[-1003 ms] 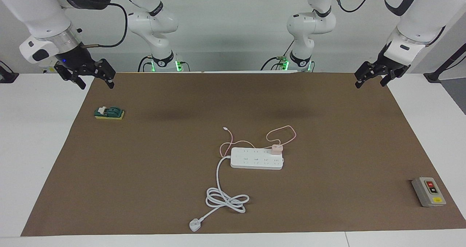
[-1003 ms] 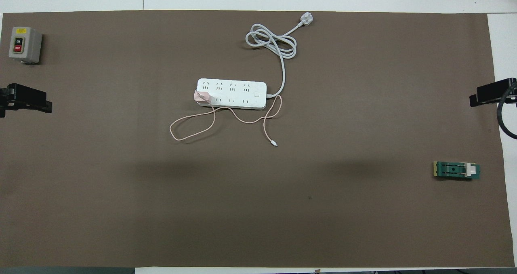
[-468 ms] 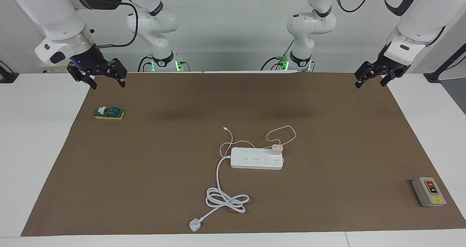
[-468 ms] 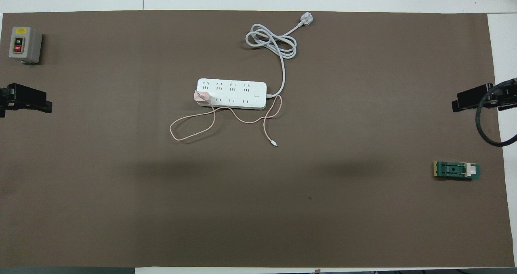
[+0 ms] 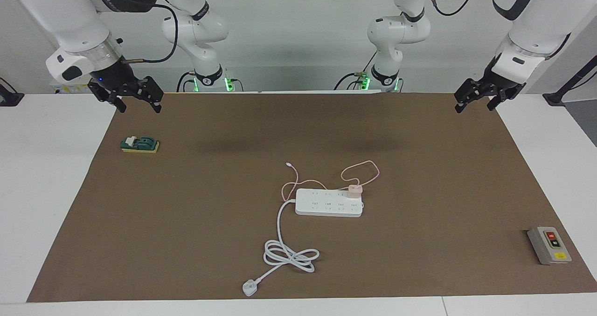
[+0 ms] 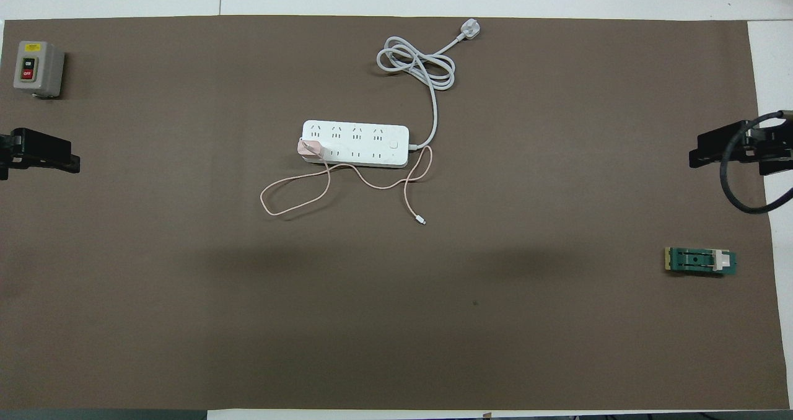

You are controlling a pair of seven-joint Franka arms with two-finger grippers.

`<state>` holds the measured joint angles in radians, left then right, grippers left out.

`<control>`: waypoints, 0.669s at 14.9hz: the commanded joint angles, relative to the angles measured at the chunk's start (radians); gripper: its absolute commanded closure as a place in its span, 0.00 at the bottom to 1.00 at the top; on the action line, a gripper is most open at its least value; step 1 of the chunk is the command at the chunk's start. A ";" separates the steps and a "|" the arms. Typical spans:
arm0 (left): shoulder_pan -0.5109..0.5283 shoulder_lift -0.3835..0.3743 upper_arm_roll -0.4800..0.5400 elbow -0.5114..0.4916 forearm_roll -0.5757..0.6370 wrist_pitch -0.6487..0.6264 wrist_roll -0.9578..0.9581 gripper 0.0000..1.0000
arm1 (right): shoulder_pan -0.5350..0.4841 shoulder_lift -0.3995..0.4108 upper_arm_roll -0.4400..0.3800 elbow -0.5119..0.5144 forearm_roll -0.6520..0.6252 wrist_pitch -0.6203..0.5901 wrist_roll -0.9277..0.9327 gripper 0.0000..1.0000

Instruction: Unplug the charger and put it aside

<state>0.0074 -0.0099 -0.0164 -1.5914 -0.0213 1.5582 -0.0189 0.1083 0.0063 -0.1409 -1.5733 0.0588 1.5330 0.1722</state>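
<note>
Right gripper (image 5: 139, 103) spread wide, charger (image 5: 354, 190) plugged in facing view

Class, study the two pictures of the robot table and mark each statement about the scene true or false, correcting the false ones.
1. The small pale pink cube charger sits plugged into the long white power strip. True.
2. The left gripper holds the charger. False: it hangs open over the mat's edge, holding nothing.
3. The white plug on the thick white cord lies loose on the brown mat. True.
4. The grey switch box stands on the power strip. False: it lies apart, toward the left arm's end.
</note>
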 commanded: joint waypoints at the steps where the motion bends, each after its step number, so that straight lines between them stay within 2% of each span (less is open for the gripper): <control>1: -0.003 -0.027 0.003 -0.030 -0.005 0.003 -0.009 0.00 | 0.063 -0.019 0.012 -0.025 0.013 0.015 0.253 0.00; 3: 0.002 -0.025 0.003 -0.030 -0.005 0.008 -0.010 0.00 | 0.112 -0.019 0.012 -0.054 0.031 0.091 0.495 0.00; 5: 0.003 -0.022 0.003 -0.022 -0.005 0.020 -0.004 0.00 | 0.116 -0.008 0.011 -0.070 0.148 0.145 0.713 0.00; 8: 0.010 -0.024 0.012 -0.021 -0.015 0.037 0.011 0.00 | 0.117 0.030 0.011 -0.074 0.226 0.208 0.907 0.00; 10: 0.014 -0.024 0.012 -0.028 -0.075 0.080 0.091 0.00 | 0.135 0.079 0.011 -0.071 0.275 0.246 1.002 0.00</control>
<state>0.0093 -0.0119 -0.0056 -1.5910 -0.0419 1.5933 0.0022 0.2368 0.0426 -0.1327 -1.6382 0.2827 1.7332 1.0811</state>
